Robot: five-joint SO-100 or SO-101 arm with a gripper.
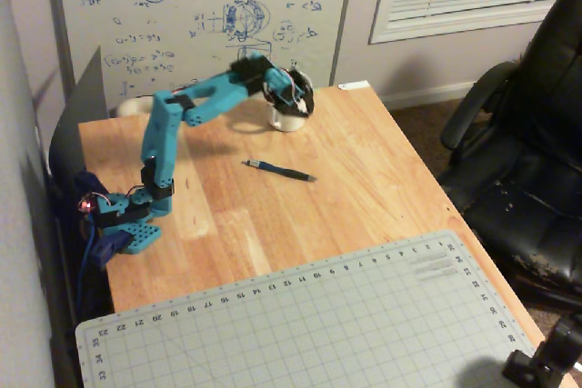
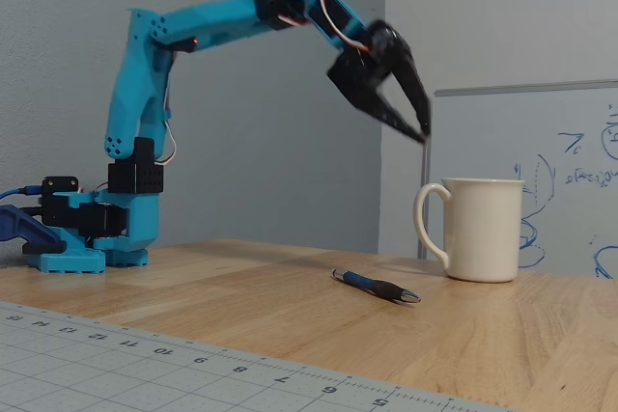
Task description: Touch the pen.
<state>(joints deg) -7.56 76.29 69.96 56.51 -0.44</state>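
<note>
Pen [image 2: 377,288] flat on tabletop [image 2: 241,306], near mug [image 2: 480,229]. Prob light, stiff, rolls easily; touch mid-barrel. Pincer [image 2: 410,118] spread, empty, high above.

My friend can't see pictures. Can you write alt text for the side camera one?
A turquoise robot arm holds its open black tool in the air above a thin dark blue pen lying on a wooden table, beside a white mug.
</note>
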